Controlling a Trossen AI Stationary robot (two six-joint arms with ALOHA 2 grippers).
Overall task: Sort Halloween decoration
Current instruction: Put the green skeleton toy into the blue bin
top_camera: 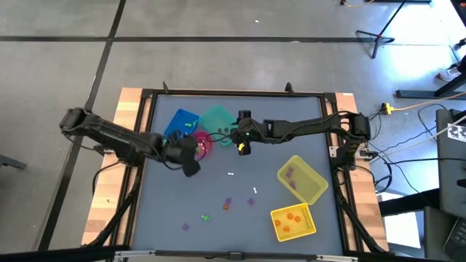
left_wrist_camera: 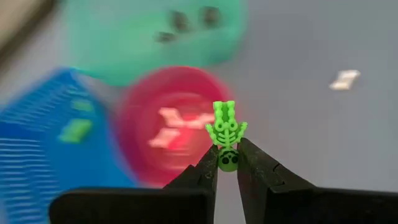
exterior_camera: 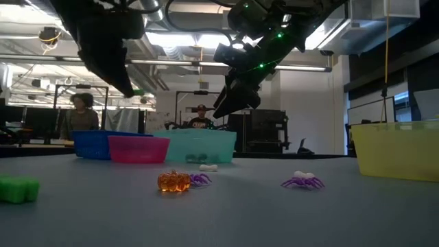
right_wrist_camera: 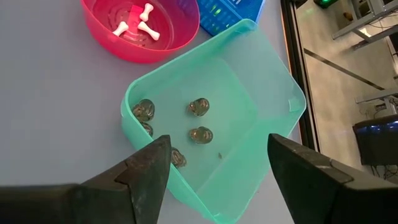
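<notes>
My left gripper (top_camera: 192, 154) (left_wrist_camera: 227, 157) is shut on a small green skeleton trinket (left_wrist_camera: 226, 127), above the table by the pink bin (top_camera: 203, 144). The pink bin holds white bones (left_wrist_camera: 166, 120). My right gripper (top_camera: 242, 143) (right_wrist_camera: 217, 163) is open and empty above the teal bin (right_wrist_camera: 249, 118), which holds several dark grey trinkets (right_wrist_camera: 200, 134). The blue bin (top_camera: 180, 121) holds green pieces (left_wrist_camera: 76, 129). Loose trinkets lie on the table: white ones (top_camera: 231, 174), purple ones (top_camera: 228, 201), an orange one (top_camera: 226, 207) and a green one (top_camera: 205, 217). My left gripper pinches the green skeleton by its head (left_wrist_camera: 227, 160) between its two fingertips (left_wrist_camera: 209, 169). The body sticks out past the tips. The fingers slant downward (exterior_camera: 122, 81). The skeleton is lifted clear of the table and the bins.
Two yellow bins stand at the right front: one (top_camera: 302, 178) with purple trinkets, one (top_camera: 293, 222) with orange ones. In the low view an orange pumpkin (exterior_camera: 173, 181), purple spiders (exterior_camera: 302, 181) and a green piece (exterior_camera: 17, 189) lie on the table. People show in the room behind.
</notes>
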